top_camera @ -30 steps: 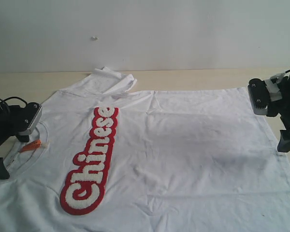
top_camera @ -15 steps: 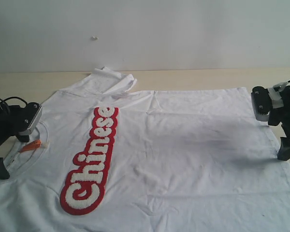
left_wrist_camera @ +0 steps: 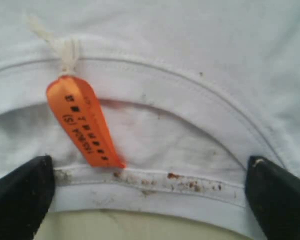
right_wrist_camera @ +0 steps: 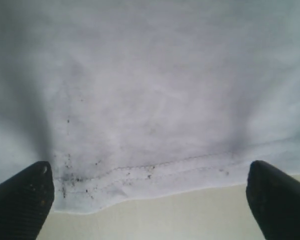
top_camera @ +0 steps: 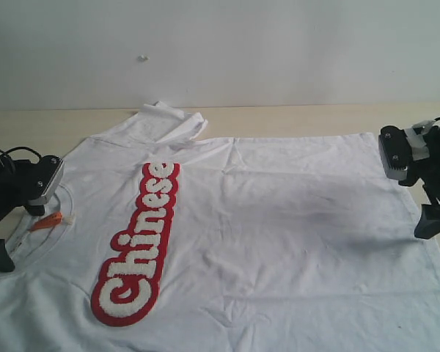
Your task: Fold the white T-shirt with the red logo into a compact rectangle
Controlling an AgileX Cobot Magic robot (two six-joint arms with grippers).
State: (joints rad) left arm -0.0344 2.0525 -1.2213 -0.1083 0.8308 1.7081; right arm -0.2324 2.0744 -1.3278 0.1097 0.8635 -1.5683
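"Chinese" on red logo [top_camera: 136, 242], perhaps "(S)" on tag [left_wrist_camera: 85, 122]

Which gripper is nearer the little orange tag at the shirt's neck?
Left. The left gripper is at the collar, beside the small orange neck tag; the right gripper is at the opposite hem of the white T-shirt.

Soft, even, fairly bright light fills the exterior view, which looks pale and a little grainy. A faint grey shadow lies on the white T-shirt [top_camera: 293, 220] near the right gripper [top_camera: 414, 192]. Both wrist views are hazy and soft-focused; the right one darkens toward one side, and its black fingertips [right_wrist_camera: 21, 200] are blurred.
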